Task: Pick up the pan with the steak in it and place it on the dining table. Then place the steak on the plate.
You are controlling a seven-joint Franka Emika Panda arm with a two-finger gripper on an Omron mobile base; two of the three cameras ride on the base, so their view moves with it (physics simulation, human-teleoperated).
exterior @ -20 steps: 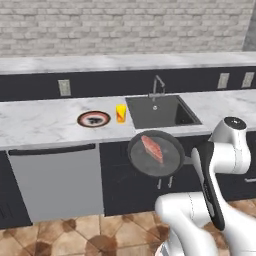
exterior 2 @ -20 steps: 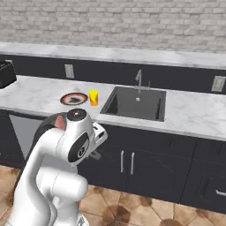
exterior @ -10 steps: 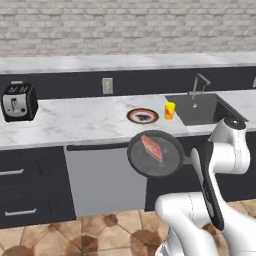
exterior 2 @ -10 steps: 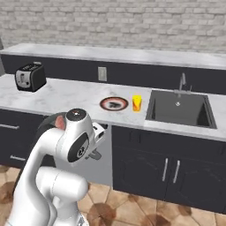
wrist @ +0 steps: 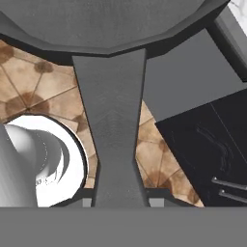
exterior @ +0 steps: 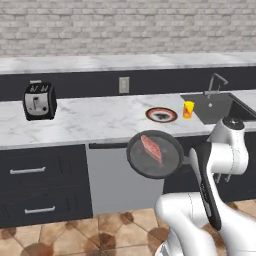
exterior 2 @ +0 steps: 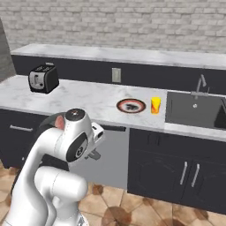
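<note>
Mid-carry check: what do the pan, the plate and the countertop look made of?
Pan: dark grey, matte, faintly brushed on its handle, likely coated metal. Plate: red-orange rim, dark ring, white centre, smooth, probably glazed ceramic. Countertop: white with grey veining, looks like polished marble or an imitation of it.

The dark pan (exterior: 155,155) hangs level in front of the worktop (exterior: 95,120) — steak (exterior: 151,148) inside; red-rimmed plate (exterior: 161,115) lies on the marble.

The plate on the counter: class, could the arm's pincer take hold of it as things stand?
Probably not: the pincer is shut on the handle of the pan, held out over the floor with the steak in it, short of the plate.
</note>
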